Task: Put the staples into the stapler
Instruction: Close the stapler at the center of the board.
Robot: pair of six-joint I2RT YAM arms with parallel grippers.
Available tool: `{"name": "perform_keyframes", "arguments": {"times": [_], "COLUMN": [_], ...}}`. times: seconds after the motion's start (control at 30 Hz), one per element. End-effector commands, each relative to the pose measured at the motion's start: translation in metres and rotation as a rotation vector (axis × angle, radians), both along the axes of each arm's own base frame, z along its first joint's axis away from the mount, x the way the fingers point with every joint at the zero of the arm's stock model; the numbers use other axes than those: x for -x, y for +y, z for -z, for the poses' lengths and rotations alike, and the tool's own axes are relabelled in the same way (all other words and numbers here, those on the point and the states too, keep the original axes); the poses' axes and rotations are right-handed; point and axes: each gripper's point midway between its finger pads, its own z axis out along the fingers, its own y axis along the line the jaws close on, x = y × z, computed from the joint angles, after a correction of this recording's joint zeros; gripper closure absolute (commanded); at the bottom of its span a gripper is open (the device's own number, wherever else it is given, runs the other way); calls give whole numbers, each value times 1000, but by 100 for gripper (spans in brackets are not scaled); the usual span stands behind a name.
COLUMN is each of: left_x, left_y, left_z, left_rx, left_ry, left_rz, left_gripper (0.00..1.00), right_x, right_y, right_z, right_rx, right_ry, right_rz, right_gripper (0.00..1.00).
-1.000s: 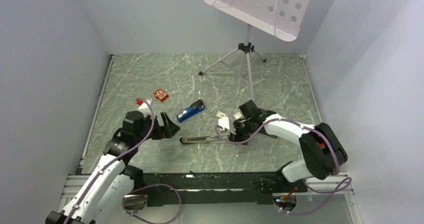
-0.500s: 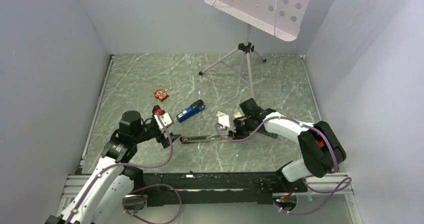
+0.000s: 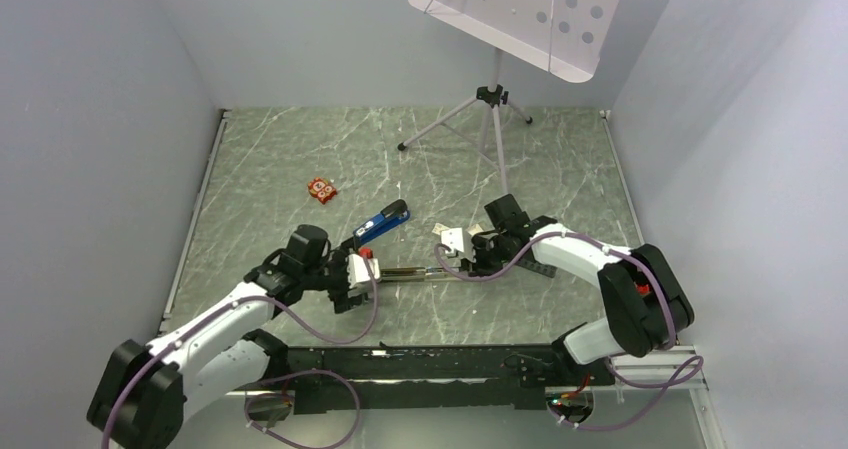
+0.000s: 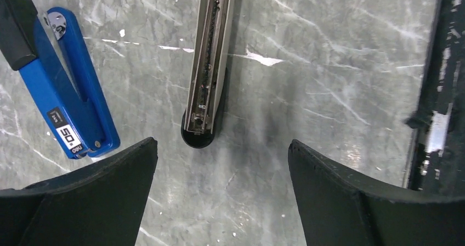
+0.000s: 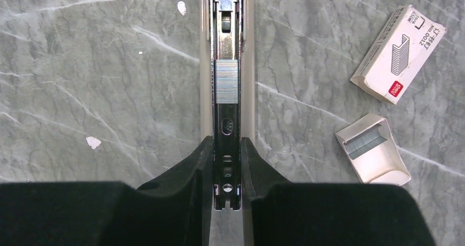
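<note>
Right wrist view: staples [image 5: 226, 81] are lying in the open stapler [image 5: 226, 126], with the right gripper [image 5: 226, 143] clamped on its near end.

The silver block sits partway along the magazine channel, not pushed to either end, and the right jaws pinch only the rail's tip. That looks to me like a thin hold. A nudge from the side could pivot the stapler and shake the block out of its track. Over at the far end, the left gripper [image 4: 220, 143] hangs spread wide and empty above the stapler's black tip. The blue stapler [image 4: 66, 101] lies just beside its left finger, so a careless descent could knock it. Closing the lid on a skewed block would likely jam it.
</note>
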Motion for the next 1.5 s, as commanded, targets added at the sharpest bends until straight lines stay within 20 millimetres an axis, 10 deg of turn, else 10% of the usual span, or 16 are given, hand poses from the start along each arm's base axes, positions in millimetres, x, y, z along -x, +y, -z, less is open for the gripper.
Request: {"name": "perform_keyframes", "arguments": {"times": [0.0, 0.77, 0.93, 1.03, 1.47], "left_x": [-24, -29, -29, -36, -46], "left_y": [-14, -21, -18, -22, -60], "left_z": [-6, 40, 44, 28, -69], "left_rx": [5, -161, -200, -169, 2], "left_ry": [-88, 77, 115, 91, -48], "left_rz": [38, 81, 65, 35, 70], "left_gripper": [9, 45, 83, 100, 100], "right_x": [-1, 4, 5, 6, 2], "right_y": [7, 6, 3, 2, 3], "right_z": [-16, -16, -12, -9, -5], "right_rx": [-58, -72, -55, -41, -20], "right_ry": [-51, -50, -43, -38, -14], "right_rz": [-48, -42, -40, -43, -39], "right_gripper": [91, 92, 92, 92, 95]}}
